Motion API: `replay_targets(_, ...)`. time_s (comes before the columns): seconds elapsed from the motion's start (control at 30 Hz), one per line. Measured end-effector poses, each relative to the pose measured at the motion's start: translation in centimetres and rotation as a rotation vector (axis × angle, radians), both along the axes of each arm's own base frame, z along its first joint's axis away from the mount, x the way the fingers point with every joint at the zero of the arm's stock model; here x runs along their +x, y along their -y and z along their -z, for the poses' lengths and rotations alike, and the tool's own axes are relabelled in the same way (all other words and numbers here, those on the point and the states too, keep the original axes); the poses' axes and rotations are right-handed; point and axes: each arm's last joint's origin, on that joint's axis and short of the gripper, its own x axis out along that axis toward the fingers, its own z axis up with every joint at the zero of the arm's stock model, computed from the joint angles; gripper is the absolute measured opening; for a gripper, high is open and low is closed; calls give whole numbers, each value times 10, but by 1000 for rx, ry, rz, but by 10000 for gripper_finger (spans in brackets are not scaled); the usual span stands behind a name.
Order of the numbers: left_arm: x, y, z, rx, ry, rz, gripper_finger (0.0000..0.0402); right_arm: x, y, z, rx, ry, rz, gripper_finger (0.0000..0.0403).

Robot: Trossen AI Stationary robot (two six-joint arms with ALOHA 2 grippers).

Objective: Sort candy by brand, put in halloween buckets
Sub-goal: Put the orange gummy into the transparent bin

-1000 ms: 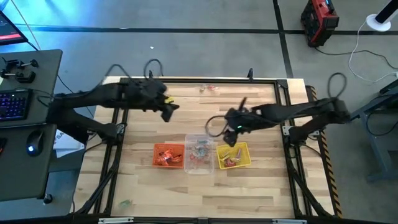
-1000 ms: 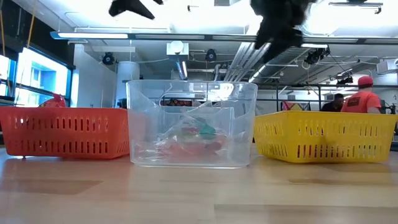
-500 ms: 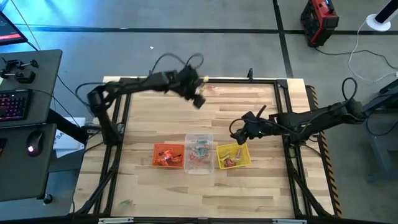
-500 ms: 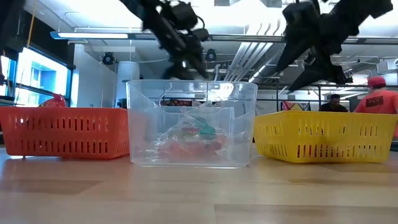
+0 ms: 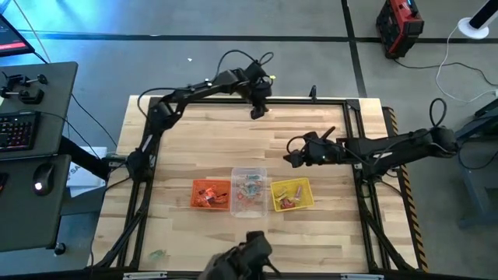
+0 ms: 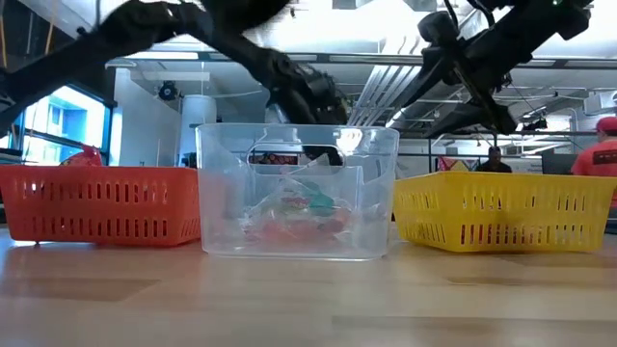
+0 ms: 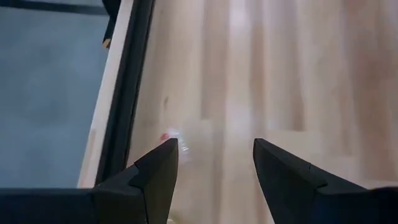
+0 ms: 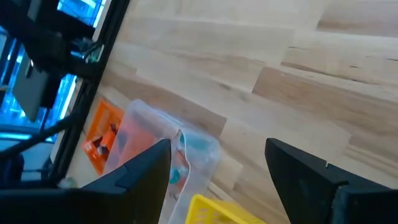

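A wooden surface [image 5: 233, 148] is seen from straight above, with two dark robot arms reaching over it. Three small square buckets are lined up side by side toward 6 o'clock: an orange bucket [image 5: 210, 194], a clear bucket [image 5: 249, 191] touching it, and a yellow bucket [image 5: 292, 194] next along. Wrapped candy is seen inside all three; mixed teal and red pieces are visible in the clear one.

The left gripper [image 5: 257, 111] is stretched to the 12 o'clock edge of the surface. In the left wrist view, its jaws are spread apart with nothing between them, and a small wrapped candy [image 7: 173, 135], red and clear, lies on the wood just beside the dark frame rail [image 7: 124, 93]. This does not appear to be the last loose piece: a pale green one lies toward the lower left.

The right gripper [image 5: 294, 155] is held toward 3 o'clock, above the wood near the yellow bucket. Its jaws are also wide and empty.

Risks are judged as follows. The candy is tiny and rests against the rail, so one jaw could strike the rail on the way down and the piece could be nudged off the edge. A thin crinkled wrapper could slip out during the long carry to the buckets. A dark object [image 5: 241, 260] intrudes at 6 o'clock; what it is cannot be told, and a collision there is possible.
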Motion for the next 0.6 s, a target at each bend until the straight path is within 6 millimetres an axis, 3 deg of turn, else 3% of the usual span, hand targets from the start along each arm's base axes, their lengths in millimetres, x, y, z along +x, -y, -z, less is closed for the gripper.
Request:
replay_targets(0.2,1,-21,34,8,-33,-16,200,0,4,0,-16,-7,1,254)
replay_targets(0.33,1,-24,52,21,-65,34,200,0,3,0,-18,-11,-2,254)
replay_targets(0.6,6,-27,53,132,-19,156,200,-1,3,1,-13,-14,-2,254)
